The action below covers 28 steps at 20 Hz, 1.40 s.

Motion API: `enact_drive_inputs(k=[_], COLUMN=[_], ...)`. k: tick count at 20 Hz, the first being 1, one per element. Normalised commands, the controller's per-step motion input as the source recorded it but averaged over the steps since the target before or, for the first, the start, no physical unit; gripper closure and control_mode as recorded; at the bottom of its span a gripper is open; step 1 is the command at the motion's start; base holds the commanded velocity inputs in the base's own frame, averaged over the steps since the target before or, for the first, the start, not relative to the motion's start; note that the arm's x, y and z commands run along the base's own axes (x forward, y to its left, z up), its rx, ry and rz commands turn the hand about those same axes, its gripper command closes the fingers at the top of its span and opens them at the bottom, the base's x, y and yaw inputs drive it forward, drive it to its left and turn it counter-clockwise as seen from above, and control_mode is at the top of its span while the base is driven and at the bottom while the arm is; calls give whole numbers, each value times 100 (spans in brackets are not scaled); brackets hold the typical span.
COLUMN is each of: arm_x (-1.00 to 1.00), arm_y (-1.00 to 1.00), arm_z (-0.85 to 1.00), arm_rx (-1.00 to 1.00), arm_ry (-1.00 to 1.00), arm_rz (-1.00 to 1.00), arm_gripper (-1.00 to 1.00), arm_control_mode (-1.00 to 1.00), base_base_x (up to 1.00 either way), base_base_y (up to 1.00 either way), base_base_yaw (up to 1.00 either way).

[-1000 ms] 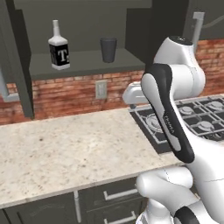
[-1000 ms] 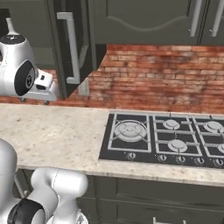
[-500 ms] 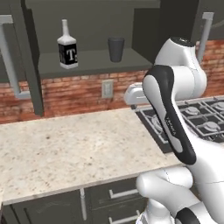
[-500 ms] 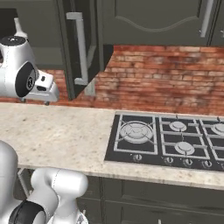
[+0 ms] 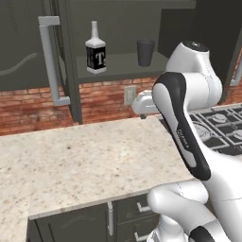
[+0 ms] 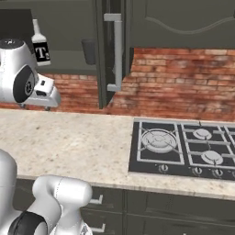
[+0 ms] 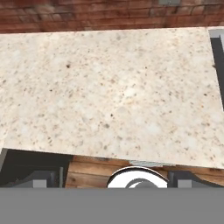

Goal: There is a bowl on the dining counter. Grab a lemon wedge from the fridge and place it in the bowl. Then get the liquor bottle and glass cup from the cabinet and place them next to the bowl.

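Note:
On the shelf of the open wall cabinet stands the liquor bottle (image 5: 96, 49) (image 6: 40, 46), white with a black label and a white T. The dark glass cup (image 5: 145, 52) (image 6: 89, 51) stands on the same shelf to its right. My gripper (image 6: 34, 107) hangs over the speckled counter, below shelf height and out in front of the cabinet, pointing down. In the hand view the grey fingertips (image 7: 41, 181) sit far apart at the bottom edge, open, with bare counter (image 7: 109, 87) ahead of them.
The cabinet doors (image 5: 28, 61) (image 6: 114, 50) stand swung open on both sides of the shelf. A gas stove (image 6: 183, 149) (image 5: 222, 127) lies to the right of the counter stretch. A brick wall with an outlet (image 5: 128, 96) runs behind.
The whole picture has shifted in both base views, so the base has driven; the cabinet shelf now sits more central and nearer. The arm holds the same pose.

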Motion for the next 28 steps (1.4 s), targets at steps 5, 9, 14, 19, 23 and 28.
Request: enact_drive_inputs(k=[5, 9, 14, 19, 23, 28], arm_x=[0, 0, 10, 0, 2, 47], arm_y=[0, 0, 8, 3, 0, 5], arm_z=[0, 0, 8, 66, 77, 41], arm_rx=[0, 0, 0, 0, 0, 2], arm_ry=[0, 0, -4, -30, -33, -16], arm_rz=[0, 0, 0, 1, 2, 5], arm_gripper=[-100, -100, -100, -100, -100, -100], arm_control_mode=[100, 100, -100, -100, -100, -100], base_base_x=[98, 97, 26, 0, 0, 0], base_base_y=[0, 8, 8, 0, 0, 0], base_base_yaw=[-10, -7, -1, 0, 0, 0])
